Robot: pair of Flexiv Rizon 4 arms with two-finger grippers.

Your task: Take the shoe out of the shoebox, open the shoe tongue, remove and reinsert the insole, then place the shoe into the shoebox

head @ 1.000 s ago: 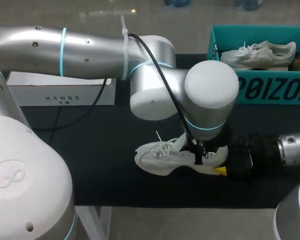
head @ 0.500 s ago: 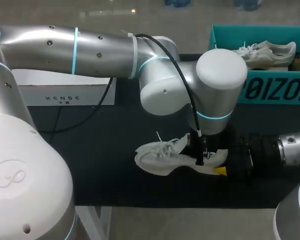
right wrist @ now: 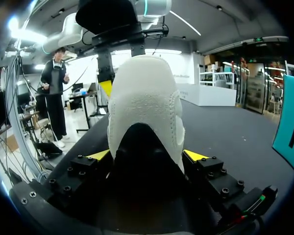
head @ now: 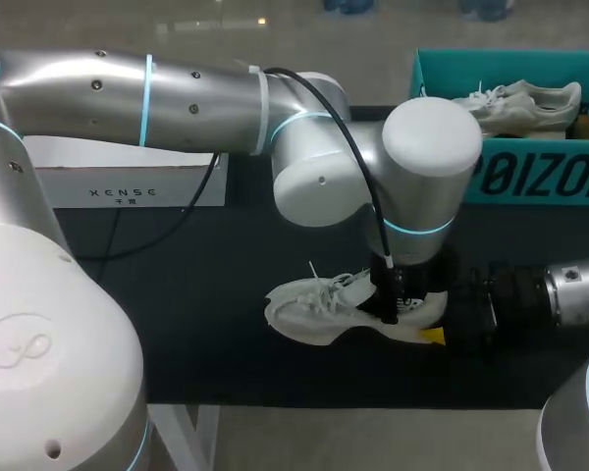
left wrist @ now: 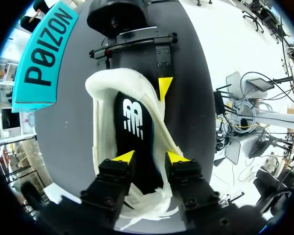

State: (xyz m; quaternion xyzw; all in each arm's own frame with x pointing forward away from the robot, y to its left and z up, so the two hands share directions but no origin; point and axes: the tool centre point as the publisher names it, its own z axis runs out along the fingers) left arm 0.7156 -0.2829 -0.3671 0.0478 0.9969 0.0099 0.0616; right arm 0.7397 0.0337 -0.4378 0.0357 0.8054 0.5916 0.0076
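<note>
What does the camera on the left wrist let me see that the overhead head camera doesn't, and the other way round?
Only the left wrist view looks down into the white shoe and shows the black insole lying inside it. Only the head view shows a second shoe in the teal shoebox, a white box on the table's left side, and the long left arm reaching over. Both show the white shoe on the black table, the shoebox's wall, and the right gripper clamped on the shoe's heel.
</note>
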